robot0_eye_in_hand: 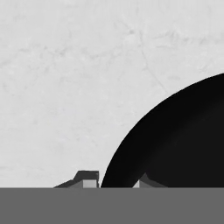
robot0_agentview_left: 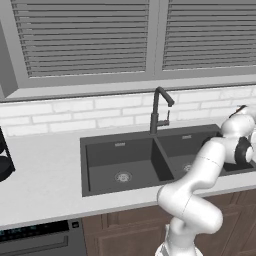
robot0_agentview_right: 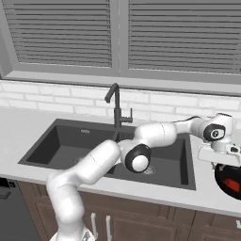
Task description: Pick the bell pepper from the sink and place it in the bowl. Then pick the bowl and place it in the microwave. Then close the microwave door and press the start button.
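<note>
Directly under the two-finger claw [robot0_eye_in_hand: 114, 183], on pale marble-look counter [robot0_eye_in_hand: 65, 78] beside the dark grey double-basin sink [robot0_agentview_right: 70, 141], sits the small round shallow black bowl [robot0_eye_in_hand: 175, 144], its rim passing between the two dark fingertips [robot0_eye_in_hand: 89, 179], one outside the wall and one over the inside. Spread on either side of that rim, though whether actually pinching it cannot be told. Inside the bowl, just below the hand, lies the glossy red bell pepper [robot0_agentview_right: 230, 184].
</note>
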You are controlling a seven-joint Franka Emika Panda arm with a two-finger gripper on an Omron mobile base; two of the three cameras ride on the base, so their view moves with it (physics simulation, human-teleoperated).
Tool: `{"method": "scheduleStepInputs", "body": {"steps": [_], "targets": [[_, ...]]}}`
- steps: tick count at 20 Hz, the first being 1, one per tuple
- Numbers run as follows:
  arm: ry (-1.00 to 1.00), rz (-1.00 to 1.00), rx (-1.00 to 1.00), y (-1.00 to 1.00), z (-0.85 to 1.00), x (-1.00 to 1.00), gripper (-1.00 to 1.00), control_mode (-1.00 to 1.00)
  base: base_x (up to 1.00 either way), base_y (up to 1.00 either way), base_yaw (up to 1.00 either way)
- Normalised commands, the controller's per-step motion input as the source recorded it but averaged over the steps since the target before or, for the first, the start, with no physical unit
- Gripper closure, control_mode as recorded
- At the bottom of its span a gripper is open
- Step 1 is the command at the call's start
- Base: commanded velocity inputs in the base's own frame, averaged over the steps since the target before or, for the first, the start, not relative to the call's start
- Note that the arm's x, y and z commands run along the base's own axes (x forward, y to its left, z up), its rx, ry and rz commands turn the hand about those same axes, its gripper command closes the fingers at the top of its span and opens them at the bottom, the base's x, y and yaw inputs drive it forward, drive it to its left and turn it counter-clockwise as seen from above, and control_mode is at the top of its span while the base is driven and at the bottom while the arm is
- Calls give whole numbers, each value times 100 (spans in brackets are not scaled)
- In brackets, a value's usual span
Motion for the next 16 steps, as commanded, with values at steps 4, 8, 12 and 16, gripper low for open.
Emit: {"method": "scheduleStepInputs", "body": {"steps": [4,8,12,16], "targets": [[-4,6,0,23,7,0,100,-100,0,0,0],[-3,7,0,45,2,-4,100,-100,0,0,0],[-15,2,0,53,0,-43,100,-100,0,0,0],[-29,0,-1,45,0,-55,100,-100,0,0,0]]}}
